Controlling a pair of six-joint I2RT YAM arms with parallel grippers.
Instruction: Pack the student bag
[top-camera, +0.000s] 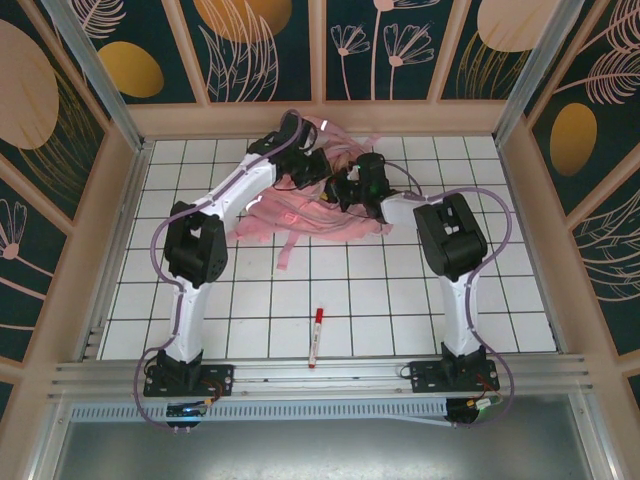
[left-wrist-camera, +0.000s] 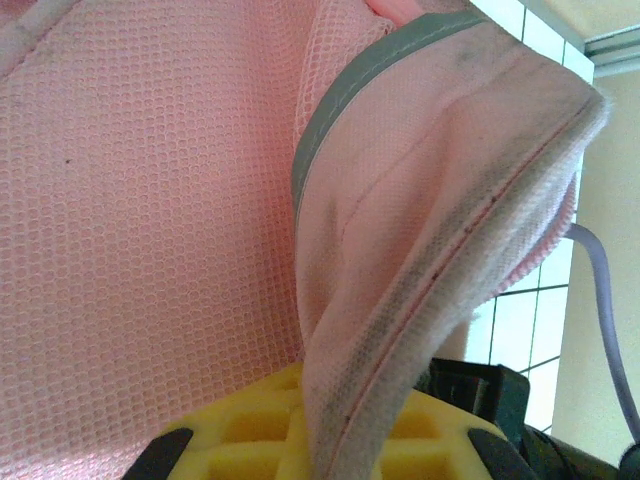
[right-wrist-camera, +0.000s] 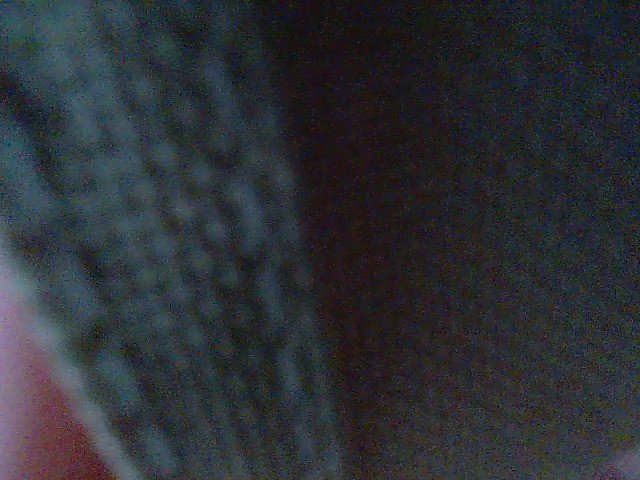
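Note:
The student bag (top-camera: 300, 215), a light-pink backpack with loose straps, lies crumpled at the back middle of the tiled table. My left gripper (top-camera: 312, 165) reaches into its upper part. In the left wrist view the left gripper (left-wrist-camera: 335, 440) is shut on a fold of the bag's seamed edge (left-wrist-camera: 440, 260), which runs down between the yellow pads (left-wrist-camera: 240, 430). Pink mesh (left-wrist-camera: 150, 200) and a grey strip (left-wrist-camera: 330, 110) lie behind it. My right gripper (top-camera: 352, 190) is buried in the bag from the right. Its wrist view is dark, with blurred mesh fabric (right-wrist-camera: 150, 250) pressed against the lens; its jaws are hidden.
A red-and-white marker pen (top-camera: 316, 336) lies on the tiles near the front, between the two arm bases. Wooden walls (top-camera: 320, 118) ring the table. Bag straps (top-camera: 290, 250) trail toward the front from the bag.

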